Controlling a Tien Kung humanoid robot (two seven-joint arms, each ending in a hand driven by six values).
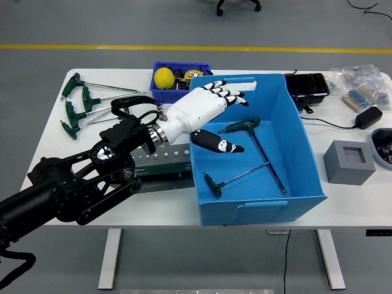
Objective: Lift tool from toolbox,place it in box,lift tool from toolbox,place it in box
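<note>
A large blue box [306, 147] stands on the white table [49, 153]. Two green-handled T-handle tools lie inside it: one [260, 147] along the right part of the floor, one [236, 177] crosswise near the front. My left hand [214, 113], white with black fingertips, is open over the box's left side, above the tools and holding nothing. Several more green T-handle tools [86, 107] lie at the table's far left. A dark green tool case [162, 162] lies under my left arm, left of the box. The right arm is out of view.
A small blue bin [160, 93] with a yellow ball [163, 78] stands behind the box. At the right are a black tray [309, 86], a grey foam block [349, 162], a black adapter [369, 116] with cable, and plastic bags [361, 82].
</note>
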